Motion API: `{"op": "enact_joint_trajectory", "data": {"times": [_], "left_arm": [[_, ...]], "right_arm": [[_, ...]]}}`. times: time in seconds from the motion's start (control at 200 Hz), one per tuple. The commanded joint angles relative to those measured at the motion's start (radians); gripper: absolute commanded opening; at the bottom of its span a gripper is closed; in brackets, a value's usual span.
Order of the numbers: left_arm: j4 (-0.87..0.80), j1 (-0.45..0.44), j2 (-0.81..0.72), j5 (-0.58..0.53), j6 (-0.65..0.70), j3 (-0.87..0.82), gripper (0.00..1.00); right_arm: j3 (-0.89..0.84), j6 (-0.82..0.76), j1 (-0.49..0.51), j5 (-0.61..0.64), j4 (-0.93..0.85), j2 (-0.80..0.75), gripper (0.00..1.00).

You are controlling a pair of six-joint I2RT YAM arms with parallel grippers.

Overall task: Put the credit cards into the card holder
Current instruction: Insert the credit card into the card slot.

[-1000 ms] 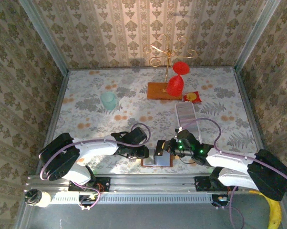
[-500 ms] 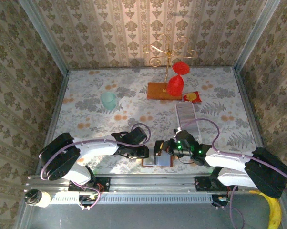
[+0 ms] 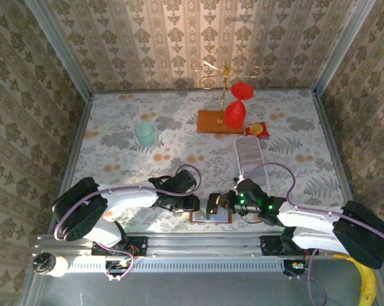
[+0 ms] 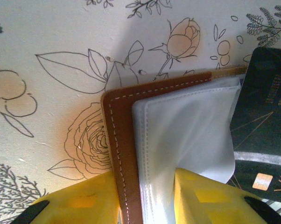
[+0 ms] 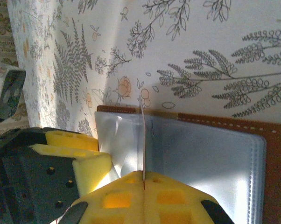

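Now, card holder (image 3: 211, 217): lies open at the near edge of the table (image 3: 115, 146) between the two arms, orange-brown leather down, grey-clear pockets up.
left gripper (image 4: 145, 203): part open over the holder's leaf, with the stitched leather edge and one clear pocket flap between its yellow pads.
right gripper (image 5: 143, 179): pads pressed together on a dark credit card (image 5: 143, 135), seen edge-on, its far edge over the holder's middle fold.
step in hand: judged to be the insertion. Line the card up with the pocket slit and slide it in flat and slowly, with the left gripper steady (thin plastic flaps buckle easily). Let go only once it is well seated.
credit cards (image 3: 249, 153): a pale row in the white tray (image 3: 236, 156), well apart toward the back right.
writing: the card face shows a gold chip (image 4: 262, 181) and faint embossed figures, all unreadable. No brand is legible on the holder.
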Motion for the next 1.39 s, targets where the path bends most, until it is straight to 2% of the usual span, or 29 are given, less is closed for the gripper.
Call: {"op": "enact_joint_trajectory", "data": {"times": [0.0,0.42,0.975,1.245,1.39], "left_arm": [[-0.100,-0.004,0.068,-0.028,0.004,-0.067,0.32],[-0.084,-0.003,0.071,-0.024,-0.001,-0.079,0.32],[-0.068,-0.003,0.072,-0.019,-0.007,-0.090,0.33],[-0.064,0.003,0.063,-0.027,-0.014,-0.100,0.39],[-0.015,0.012,0.052,-0.005,-0.019,-0.116,0.42]], "right_arm": [[-0.024,0.022,0.017,0.002,-0.042,-0.026,0.00],[-0.011,0.030,0.066,-0.020,-0.046,0.001,0.00],[0.027,0.035,0.074,-0.055,-0.028,0.092,0.00],[0.062,-0.007,0.076,-0.071,-0.025,0.148,0.00],[0.094,-0.031,0.078,-0.071,-0.046,0.178,0.09]]}}
